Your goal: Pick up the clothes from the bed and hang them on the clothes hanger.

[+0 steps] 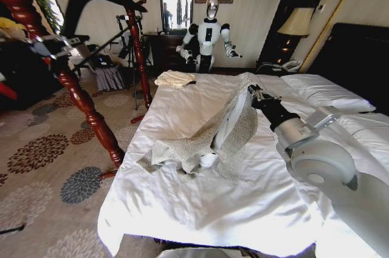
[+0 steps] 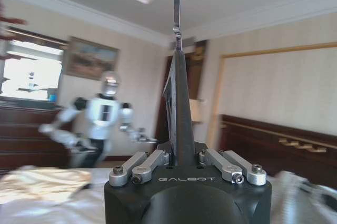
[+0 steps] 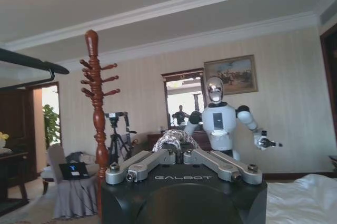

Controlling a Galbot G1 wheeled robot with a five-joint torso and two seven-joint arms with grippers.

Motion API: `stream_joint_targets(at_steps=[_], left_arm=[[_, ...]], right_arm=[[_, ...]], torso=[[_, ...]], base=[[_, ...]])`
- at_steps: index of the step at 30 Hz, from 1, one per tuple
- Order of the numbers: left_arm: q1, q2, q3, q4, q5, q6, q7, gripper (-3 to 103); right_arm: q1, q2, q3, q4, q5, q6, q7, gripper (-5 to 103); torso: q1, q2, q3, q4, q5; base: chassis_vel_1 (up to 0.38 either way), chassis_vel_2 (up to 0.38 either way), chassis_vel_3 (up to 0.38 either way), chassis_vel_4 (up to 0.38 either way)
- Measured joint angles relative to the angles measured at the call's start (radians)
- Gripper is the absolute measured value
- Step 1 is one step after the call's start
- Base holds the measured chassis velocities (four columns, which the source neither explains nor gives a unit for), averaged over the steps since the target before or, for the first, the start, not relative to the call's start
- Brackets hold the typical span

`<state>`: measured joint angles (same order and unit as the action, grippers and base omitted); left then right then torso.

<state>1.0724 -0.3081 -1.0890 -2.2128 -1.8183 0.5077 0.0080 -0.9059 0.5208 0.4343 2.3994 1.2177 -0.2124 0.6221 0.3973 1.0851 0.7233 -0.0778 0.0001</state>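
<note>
1. One grey-beige knit jacket [image 1: 225, 133] hangs pinched at its upper edge in the clenched right gripper [image 1: 251, 92], above the bed [image 1: 200, 209]; its lower folds rest on the white duvet.
2. Flecked knit outside, smooth white lining.
3. Left gripper [image 2: 182, 162] clamps the thin black clothes hanger [image 2: 178, 113], off the bed's left side.
</note>
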Motion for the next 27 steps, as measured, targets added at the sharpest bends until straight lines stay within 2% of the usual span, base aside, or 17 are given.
stream_joint_targets(at_steps=[2,4,5,7,9,13,17,21,24,27], left_arm=[[0.033,-0.021,0.038,-0.059,-0.002,-0.051,0.053,18],[0.054,-0.039,0.084,-0.104,0.0,-0.067,0.099,18],[0.054,-0.039,0.084,-0.104,0.0,-0.067,0.099,18],[0.058,-0.062,0.143,-0.142,0.014,-0.067,0.124,18],[0.058,-0.1,0.215,-0.183,0.065,-0.059,0.146,18],[0.071,-0.14,0.282,-0.228,0.127,-0.042,0.158,18],[0.084,-0.133,0.323,-0.255,0.168,-0.035,0.167,18],[0.1,-0.123,0.321,-0.282,0.175,-0.029,0.168,18],[0.168,-0.141,0.3,-0.292,0.197,-0.021,0.164,18],[0.258,-0.176,0.296,-0.292,0.254,-0.018,0.164,18]], right_arm=[[0.006,-0.012,0.003,0.007,0.027,-0.048,0.078,2],[0.012,-0.023,0.003,0.012,0.057,-0.085,0.151,2],[0.012,-0.023,0.003,0.012,0.057,-0.085,0.151,2],[0.015,-0.029,0.004,0.005,0.064,-0.096,0.184,2],[0.016,-0.03,0.006,0.0,0.065,-0.098,0.198,2],[0.007,-0.03,0.016,0.002,0.066,-0.099,0.204,2],[0.002,-0.039,0.023,0.009,0.074,-0.111,0.215,2],[0.005,-0.038,0.024,0.011,0.078,-0.113,0.215,2],[0.005,-0.026,0.024,0.011,0.078,-0.104,0.201,2],[0.01,-0.016,0.025,0.014,0.077,-0.076,0.155,2]], torso=[[0.0,0.0,0.0,-0.0001,0.0],[0.0,0.0,0.0,-0.0001,0.0004],[0.0,0.0,0.0,-0.0001,0.0004],[0.0,0.0,0.0,-0.0002,0.0],[0.0,0.0,0.0,0.0,0.0002],[0.0,0.0,0.0,-0.0001,0.0001],[0.0,0.0,0.0,0.0,-0.0001],[0.0,0.0,0.0,-0.0002,0.0003],[0.0,0.0,0.0,-0.0001,0.0002],[0.0,0.0,0.0,0.0003,-0.0002]], base=[[0.0,0.0,0.0,0.0],[0.0,0.0,0.0,0.0],[0.0,0.0,0.0,0.0],[0.0,0.0,0.0,0.0],[0.0,0.0,0.0,0.0],[0.0,0.0,0.0,0.0],[0.0,0.0,0.0,0.0],[0.0,0.0,0.0,0.0],[0.0,0.0,0.0,0.0],[0.0,0.0,0.0,0.0]])
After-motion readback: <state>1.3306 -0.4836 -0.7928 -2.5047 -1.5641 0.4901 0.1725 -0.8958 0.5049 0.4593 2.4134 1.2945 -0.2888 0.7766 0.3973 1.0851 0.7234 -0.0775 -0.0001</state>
